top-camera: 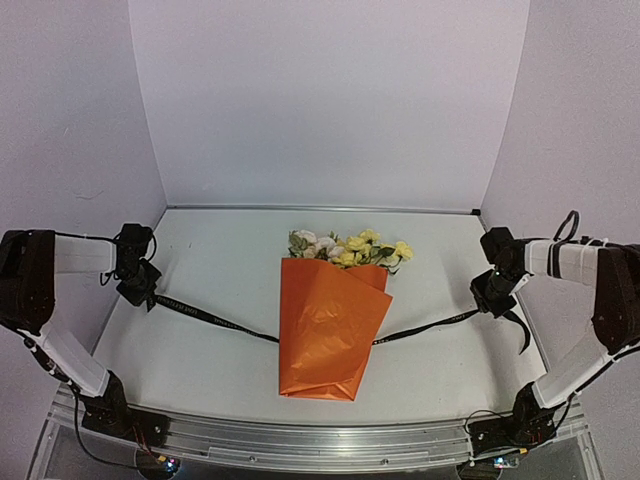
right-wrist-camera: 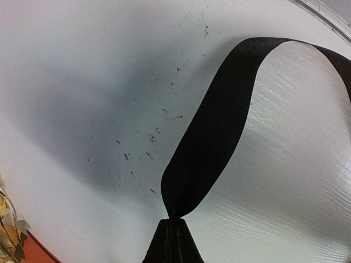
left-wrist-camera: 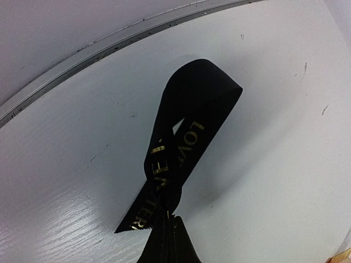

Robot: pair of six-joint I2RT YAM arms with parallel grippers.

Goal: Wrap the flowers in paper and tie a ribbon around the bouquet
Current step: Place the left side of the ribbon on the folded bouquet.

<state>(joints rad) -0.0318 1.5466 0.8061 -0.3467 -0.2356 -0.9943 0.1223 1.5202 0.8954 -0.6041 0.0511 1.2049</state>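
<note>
The orange paper (top-camera: 328, 326) lies folded as a cone mid-table, with the flowers (top-camera: 350, 248) poking out of its far end. The black ribbon (top-camera: 215, 319) runs under the paper and comes out on both sides. My left gripper (top-camera: 146, 291) is shut on the ribbon's left end, which loops above the closed tips in the left wrist view, ribbon (left-wrist-camera: 184, 137), gripper (left-wrist-camera: 167, 219). My right gripper (top-camera: 492, 297) is shut on the right end, ribbon (right-wrist-camera: 219, 137) arching up from the closed tips (right-wrist-camera: 174, 222). The ribbon's right part (top-camera: 425, 327) stretches toward the paper. This loose bundle is the bouquet; no ribbon is cinched around it.
White walls enclose the table on the left, back and right. A metal rail (top-camera: 320, 440) runs along the near edge with both arm bases on it. An edge of the orange paper (right-wrist-camera: 38, 252) and dried blooms (right-wrist-camera: 11, 230) show in the right wrist view's corner.
</note>
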